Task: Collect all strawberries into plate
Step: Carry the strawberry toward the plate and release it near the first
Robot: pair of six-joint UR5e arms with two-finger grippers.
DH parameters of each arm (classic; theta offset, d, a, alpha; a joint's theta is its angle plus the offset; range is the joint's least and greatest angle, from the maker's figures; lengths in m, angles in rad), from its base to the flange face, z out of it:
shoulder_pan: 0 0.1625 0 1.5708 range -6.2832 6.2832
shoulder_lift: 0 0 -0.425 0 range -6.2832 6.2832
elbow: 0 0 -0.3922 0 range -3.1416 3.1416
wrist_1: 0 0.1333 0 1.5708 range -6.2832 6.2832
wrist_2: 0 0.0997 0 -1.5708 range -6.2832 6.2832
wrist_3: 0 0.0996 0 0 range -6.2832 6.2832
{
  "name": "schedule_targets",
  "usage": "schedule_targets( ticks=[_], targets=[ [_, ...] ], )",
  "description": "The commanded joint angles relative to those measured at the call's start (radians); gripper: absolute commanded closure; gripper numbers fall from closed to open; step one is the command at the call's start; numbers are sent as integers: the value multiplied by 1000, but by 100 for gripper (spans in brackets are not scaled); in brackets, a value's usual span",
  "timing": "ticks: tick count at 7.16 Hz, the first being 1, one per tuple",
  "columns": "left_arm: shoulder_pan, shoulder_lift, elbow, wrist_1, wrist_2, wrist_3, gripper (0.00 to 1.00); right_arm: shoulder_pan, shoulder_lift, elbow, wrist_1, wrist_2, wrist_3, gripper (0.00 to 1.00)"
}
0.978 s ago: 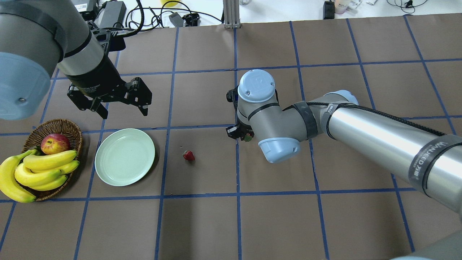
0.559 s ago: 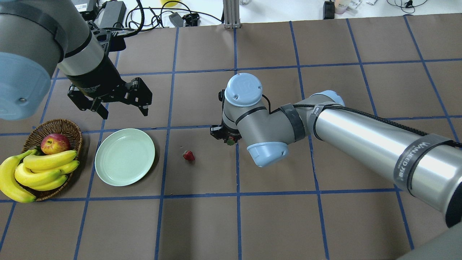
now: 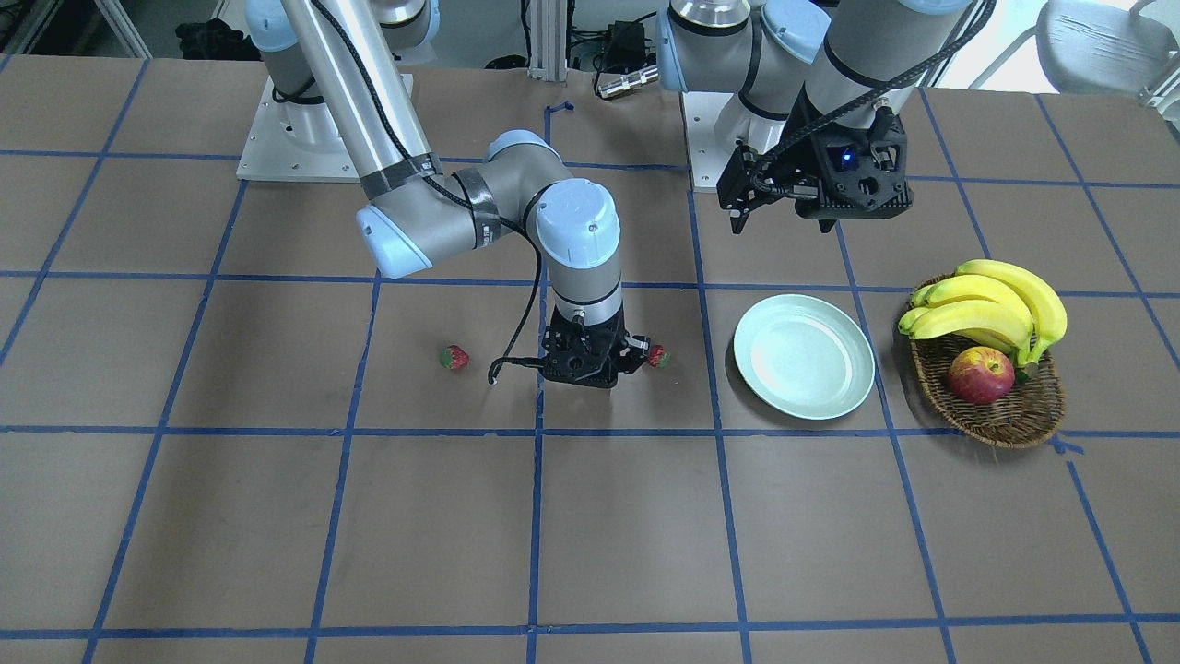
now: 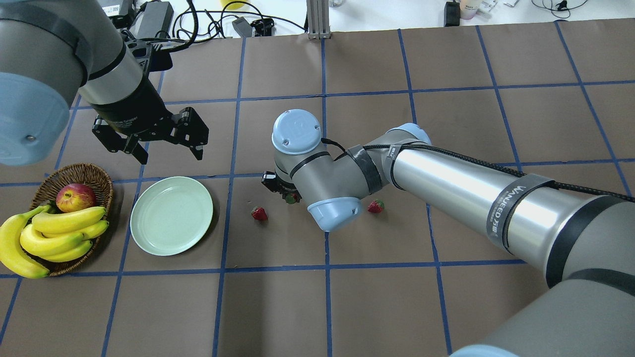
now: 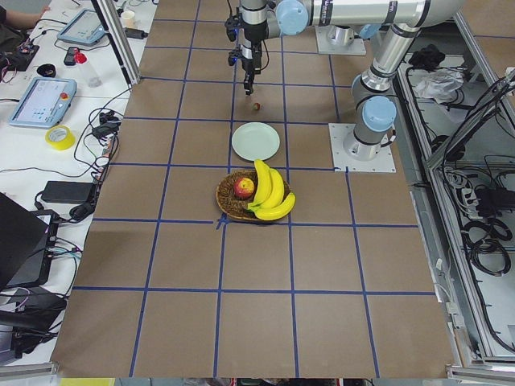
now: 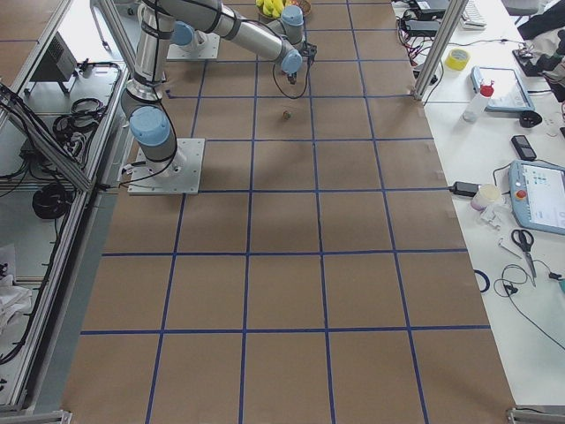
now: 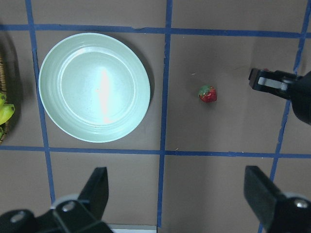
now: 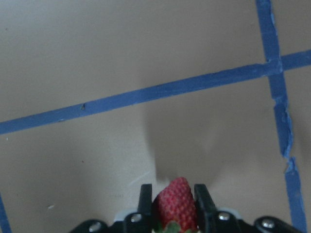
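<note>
The right end effector (image 8: pixel 173 190) is clamped on a held strawberry (image 8: pixel 176 208). In the wrist view the berry sits squarely between the two fingers, its pointed tip toward the top of the frame and its green cap tucked down toward the palm. From overhead, that arm reaches in from the right edge and the berry hangs near the middle of the frame.

The plate (image 4: pixel 171 215) lies off to the left of it and a touch lower, with nothing on it. That is the direction that matters: the carry looks to me like a plain sideways run to frame left.

One loose strawberry (image 4: pixel 259 213) sits on the table (image 4: pixel 446 124) between the end effector and the plate, just below the straight line across. I would want the held berry carried high enough to pass it. A third strawberry (image 4: pixel 375 206) lies on the other side, right of the wrist, well apart from the plate.

The left end effector (image 4: pixel 171 153) hangs with its fingers spread and nothing in them, above the plate's upper edge in the overhead frame. It is the nearer of the two to the plate, so the incoming arm may need room there.
</note>
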Motion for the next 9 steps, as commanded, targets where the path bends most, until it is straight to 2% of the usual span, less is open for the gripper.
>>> schedule_targets(
  ticks=[1, 2, 3, 5, 7, 9],
  targets=[
    [0, 0, 0, 0, 0, 0, 0, 2, 2, -2, 4, 1, -19, 0],
    [0, 0, 0, 2, -1, 0, 0, 2, -9, -9, 45, -6, -49, 0],
    [0, 0, 0, 2, 0, 0, 0, 0, -50, -2, 123, -84, -121, 0],
    [0, -5, -5, 2, -8, 0, 0, -36, -107, 30, 165, -144, -225, 0],
    [-2, -2, -12, 5, -5, 0, 0, -131, -214, 124, 181, -170, -306, 0],
    [0, -2, -12, 5, -6, 2, 0, -229, -277, 253, 142, -173, -371, 1]
  ],
)
